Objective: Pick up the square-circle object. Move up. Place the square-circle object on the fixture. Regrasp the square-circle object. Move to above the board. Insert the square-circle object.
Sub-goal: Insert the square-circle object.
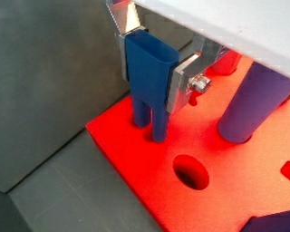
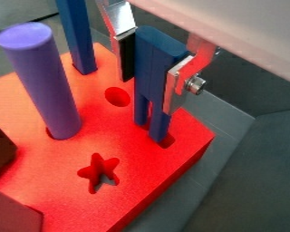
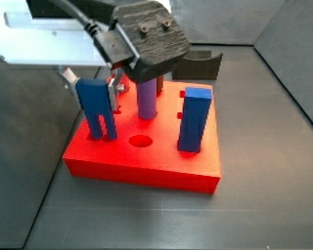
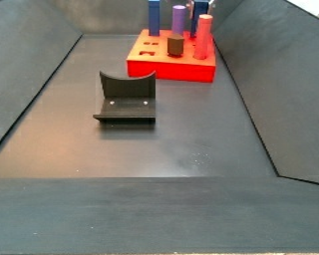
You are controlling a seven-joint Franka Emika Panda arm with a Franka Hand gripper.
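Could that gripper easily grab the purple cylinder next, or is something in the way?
Probably not right away: the gripper is shut on the square-circle object, whose legs are still just above their holes. Once it lets go, the purple cylinder stands close beside, its top uncovered.

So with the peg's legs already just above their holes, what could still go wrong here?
The hand is closed on the square-circle object, whose legs are just above the holes near the board's corner. Pushing down off-axis might jam the legs. The purple cylinder and blue block stand close, so a sideways retreat could knock them. Once it is in, lifting before opening could pull the peg out.
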